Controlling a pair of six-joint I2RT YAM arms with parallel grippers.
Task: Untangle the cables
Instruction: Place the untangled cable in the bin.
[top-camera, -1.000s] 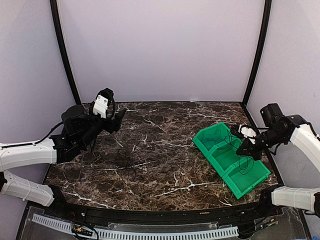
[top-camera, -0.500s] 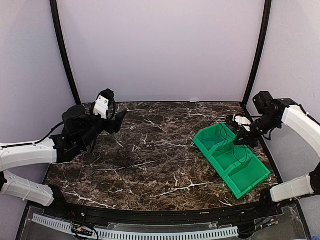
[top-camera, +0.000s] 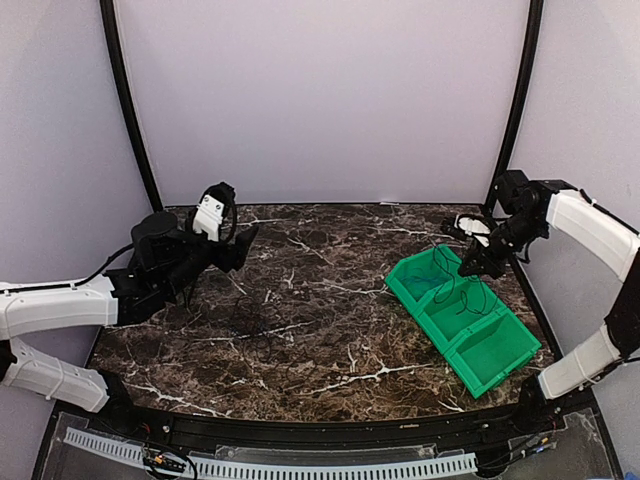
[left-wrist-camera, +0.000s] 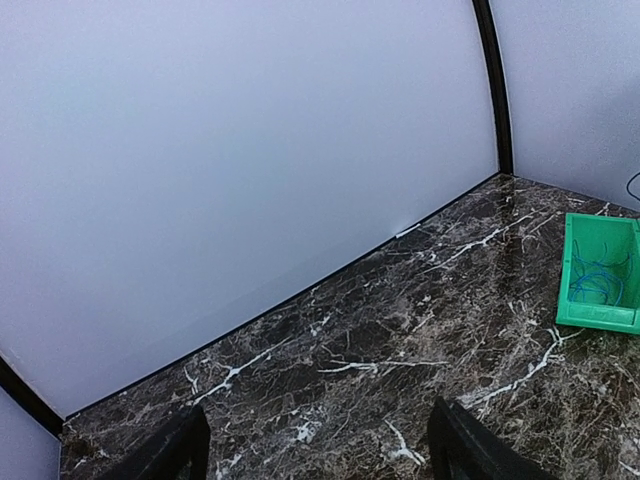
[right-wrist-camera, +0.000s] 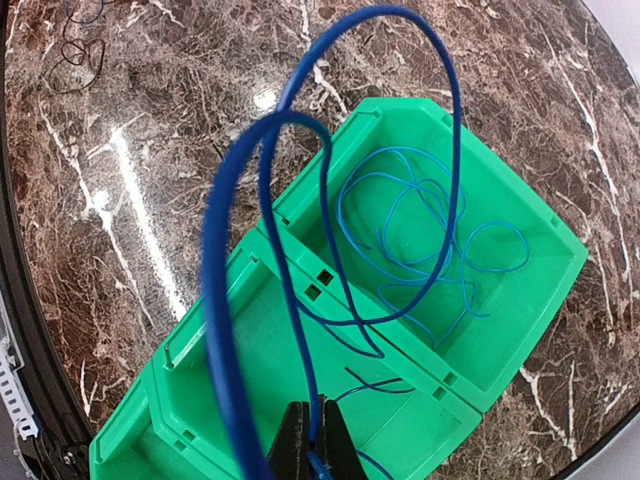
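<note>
1. Your right gripper (top-camera: 468, 268) hangs above the bin (top-camera: 497, 352), which lies along the right edge of the table (top-camera: 320, 300). Its fingers are pinched tight on the blue cable (right-wrist-camera: 214, 270) and hold it in the air.
2. From the fingers the blue cable rises in two big loops. It then drops back into the bin, crossing the divider between the far and middle compartments.
3. More blue coils (right-wrist-camera: 420, 230) lie in the far compartment. You cannot tell from these views whether they are the tail of the held cord or a second one.
4. The black cables (right-wrist-camera: 82, 42) lie in small loops on the bare table, left of centre and well apart from the bin.
5. Your left gripper (left-wrist-camera: 320, 455) hovers near the table's far left corner, fingers spread wide with nothing between them.
6. The step in hand looks like sorting: the blue cable is already apart from the black ones and is being handled at the bin. Whether it is going in or coming out, the views do not say.
7. If you are laying it in, I would lower the gripper until both loops settle inside one compartment, and only then open. Otherwise the cord may straddle the divider or drape over the rim.
8. After that the black cables probably need attention, and your left gripper is the nearer one.
</note>
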